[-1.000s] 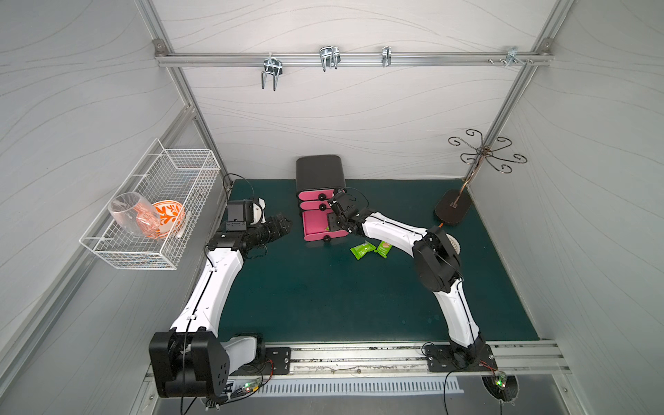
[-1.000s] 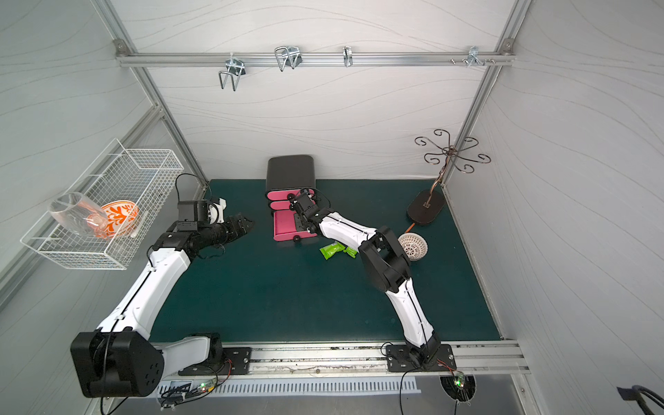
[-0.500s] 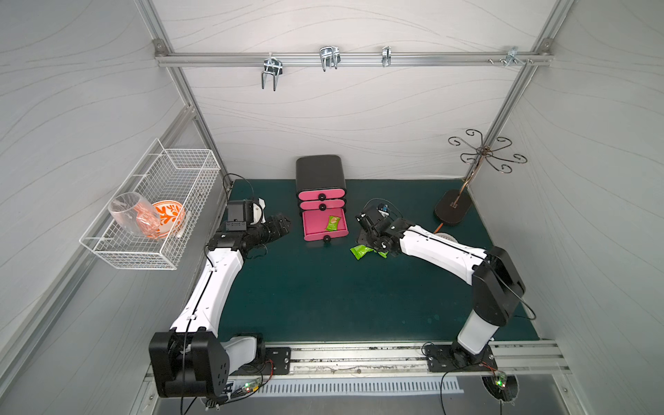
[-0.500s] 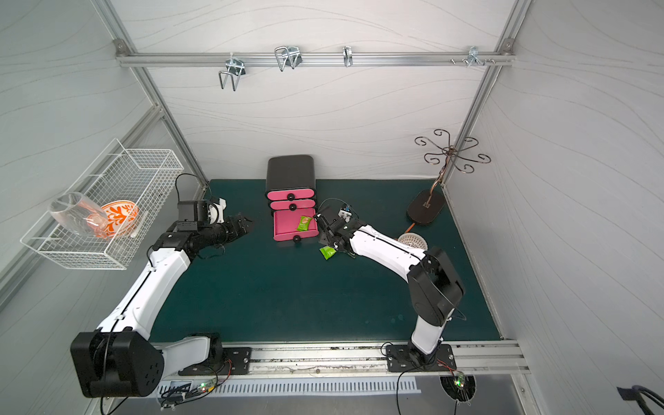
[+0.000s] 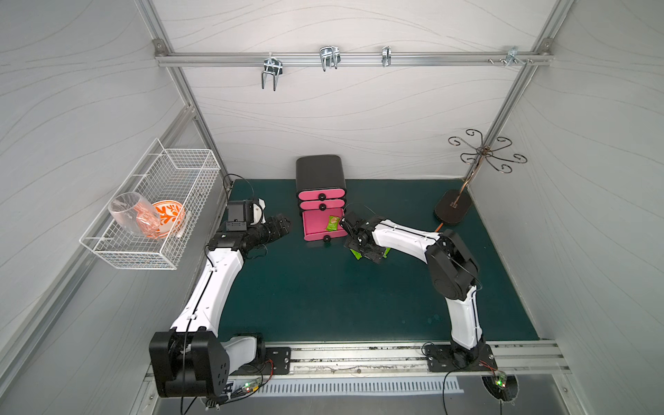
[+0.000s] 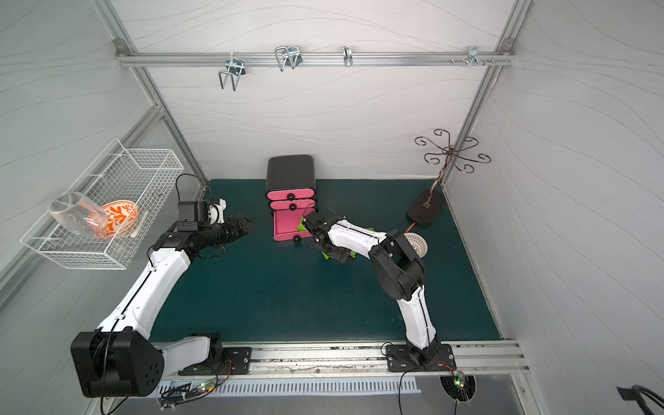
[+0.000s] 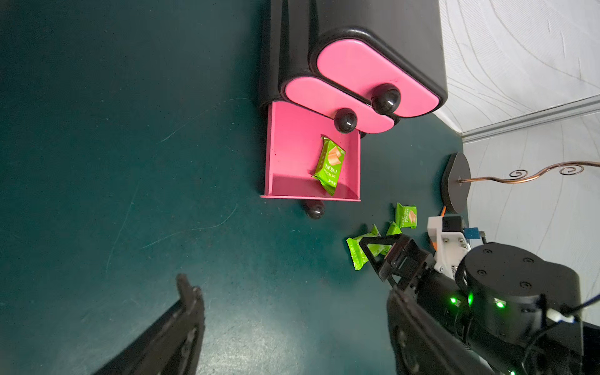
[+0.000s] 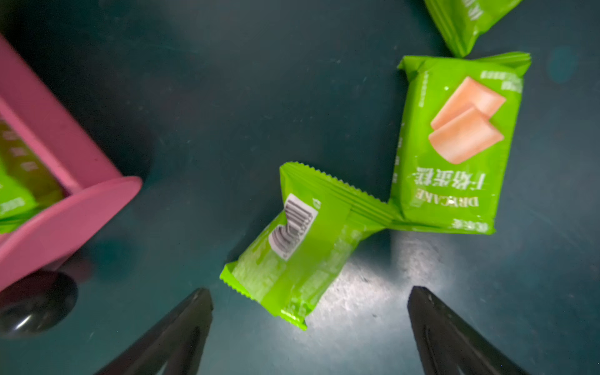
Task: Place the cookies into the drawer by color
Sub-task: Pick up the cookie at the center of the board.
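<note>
The green packet (image 8: 292, 246) you want lies barcode side up on the mat (image 5: 323, 294), just right of the open bottom drawer (image 7: 292, 156). One sealed end touches a second green packet (image 8: 454, 139), so come straight down and close across its middle to lift it alone. Your right gripper (image 8: 310, 292) stands wide open over it, holding nothing; the left gripper (image 5: 284, 223), also open and empty, hangs left of the drawer.

The cabinet (image 5: 321, 172) stands far centre on the mat (image 5: 323, 294). One packet (image 5: 332, 223) lies in its extended bottom drawer (image 5: 316, 226). Three loose packets (image 7: 357, 251) lie right of it.
</note>
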Controlling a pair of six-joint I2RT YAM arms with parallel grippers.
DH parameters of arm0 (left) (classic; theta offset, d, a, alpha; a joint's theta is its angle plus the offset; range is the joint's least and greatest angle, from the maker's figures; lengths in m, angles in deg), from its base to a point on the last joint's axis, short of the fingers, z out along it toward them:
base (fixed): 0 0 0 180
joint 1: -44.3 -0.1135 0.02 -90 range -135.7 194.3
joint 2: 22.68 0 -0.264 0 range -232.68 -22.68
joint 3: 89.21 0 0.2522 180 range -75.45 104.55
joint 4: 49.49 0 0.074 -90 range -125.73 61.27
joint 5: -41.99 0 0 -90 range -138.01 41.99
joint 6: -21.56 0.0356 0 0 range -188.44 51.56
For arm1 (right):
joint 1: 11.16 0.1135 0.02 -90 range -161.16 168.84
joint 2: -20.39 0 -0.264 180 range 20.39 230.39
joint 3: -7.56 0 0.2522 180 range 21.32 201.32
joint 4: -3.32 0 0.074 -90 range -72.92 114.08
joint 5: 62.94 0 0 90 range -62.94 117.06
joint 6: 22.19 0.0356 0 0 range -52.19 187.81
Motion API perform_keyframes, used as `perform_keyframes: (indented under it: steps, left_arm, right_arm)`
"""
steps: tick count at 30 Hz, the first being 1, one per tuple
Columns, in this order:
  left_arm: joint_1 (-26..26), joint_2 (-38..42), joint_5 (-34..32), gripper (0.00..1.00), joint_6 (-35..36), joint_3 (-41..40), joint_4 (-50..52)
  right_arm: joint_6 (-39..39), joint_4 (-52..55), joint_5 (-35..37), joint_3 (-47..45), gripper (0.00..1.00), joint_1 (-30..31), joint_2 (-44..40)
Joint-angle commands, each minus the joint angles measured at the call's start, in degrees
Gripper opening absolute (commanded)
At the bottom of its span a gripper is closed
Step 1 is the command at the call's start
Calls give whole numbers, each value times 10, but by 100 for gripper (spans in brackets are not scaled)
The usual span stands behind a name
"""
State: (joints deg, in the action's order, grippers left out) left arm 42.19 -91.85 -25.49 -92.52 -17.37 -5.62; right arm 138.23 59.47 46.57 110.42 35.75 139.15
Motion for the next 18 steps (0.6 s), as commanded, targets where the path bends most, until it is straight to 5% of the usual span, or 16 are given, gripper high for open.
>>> perform_keyframes:
  steps: [1,15,18]
  left_arm:
    - [-3,6,-4,89,3,3,-18]
    - [-3,6,-4,89,2,2,-18]
    - [-3,6,-3,89,1,2,-19]
  right_arm:
    - [17,34,15,6,99,-6,19]
    - [-39,36,1,-17,98,-6,43]
    - [-38,34,1,-33,81,-7,33]
